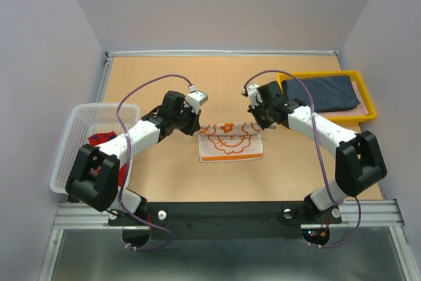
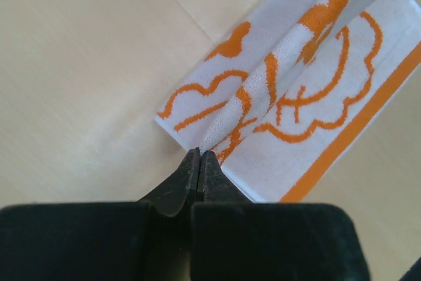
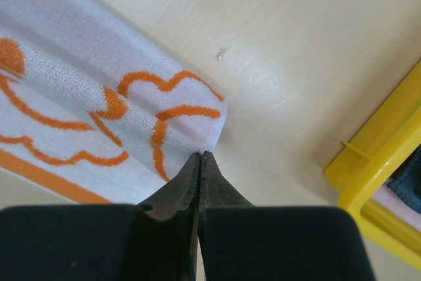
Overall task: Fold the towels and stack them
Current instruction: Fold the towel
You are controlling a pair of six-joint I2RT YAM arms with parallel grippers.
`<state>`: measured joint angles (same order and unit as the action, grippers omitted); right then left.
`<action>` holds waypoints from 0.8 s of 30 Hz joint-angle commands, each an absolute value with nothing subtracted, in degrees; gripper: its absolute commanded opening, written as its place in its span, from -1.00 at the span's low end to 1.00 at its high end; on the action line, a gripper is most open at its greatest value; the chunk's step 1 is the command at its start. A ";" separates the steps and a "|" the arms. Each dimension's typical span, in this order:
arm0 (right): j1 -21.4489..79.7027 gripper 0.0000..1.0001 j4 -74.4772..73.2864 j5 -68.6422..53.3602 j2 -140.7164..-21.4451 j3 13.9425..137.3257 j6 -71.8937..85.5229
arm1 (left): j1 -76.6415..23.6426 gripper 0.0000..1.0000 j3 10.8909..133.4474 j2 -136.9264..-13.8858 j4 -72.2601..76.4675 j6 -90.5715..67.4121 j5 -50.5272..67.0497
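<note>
My left gripper (image 2: 199,157) and right gripper (image 3: 202,157) each pinch a far corner of the white, orange-patterned terry towel (image 1: 230,144) at mid table (image 1: 171,177); tip-only holds may slip, skewing the fold.

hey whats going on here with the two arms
Both arms are working one towel. The left gripper and right gripper are each shut on a far corner of the orange-patterned towel, holding that edge raised above the part lying flat on the table, mid-fold. A navy towel lies folded in the yellow tray, and a red cloth sits in the white basket.
</note>
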<state>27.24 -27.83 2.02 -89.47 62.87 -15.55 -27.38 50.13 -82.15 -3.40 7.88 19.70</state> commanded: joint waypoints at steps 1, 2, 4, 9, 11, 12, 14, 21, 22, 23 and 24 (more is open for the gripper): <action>27.07 -0.99 -26.89 2.90 -84.82 60.21 -11.08 | -28.21 -1.00 47.11 -77.70 -3.69 0.36 16.43; 27.07 -0.99 -27.07 2.81 -84.12 59.34 -10.73 | -28.73 -1.00 46.33 -77.09 -3.60 -2.17 16.70; 27.16 -0.99 -27.25 2.38 -83.67 58.71 -9.85 | -31.02 -1.00 45.62 -75.68 -2.90 -3.95 15.74; 27.16 -0.99 -28.91 1.14 -83.15 57.83 -7.83 | -33.31 -1.00 45.88 -76.20 -5.26 -10.44 13.28; 27.16 -0.99 -29.70 1.40 -82.71 57.66 -7.47 | -33.92 -1.00 45.88 -75.76 -5.89 -12.64 12.48; 26.98 -0.99 -29.88 1.41 -82.27 57.40 -7.21 | -34.01 -1.00 45.70 -75.50 -6.24 -13.18 11.44; 27.07 -0.99 -30.23 0.97 -81.92 57.13 -6.42 | -34.28 -1.00 45.09 -74.80 -6.41 -14.58 10.46; 27.07 -0.99 -33.22 0.35 -81.74 56.51 -2.90 | -34.19 -1.00 43.59 -74.53 -7.91 -18.46 8.97; 27.07 -0.99 -33.57 0.26 -81.65 56.51 -2.64 | -34.28 -1.00 43.51 -74.44 -8.08 -18.54 8.96; 27.16 -0.99 -34.10 0.35 -81.48 56.60 -2.38 | -34.28 -1.00 43.68 -74.44 -8.35 -18.63 8.96; 27.16 -0.99 -34.36 0.35 -81.30 56.60 -2.03 | -34.28 -1.00 43.86 -74.10 -8.87 -18.63 8.36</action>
<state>27.42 -31.73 -0.25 -83.37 57.14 -4.12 -34.13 44.25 -76.31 -6.79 -17.06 10.74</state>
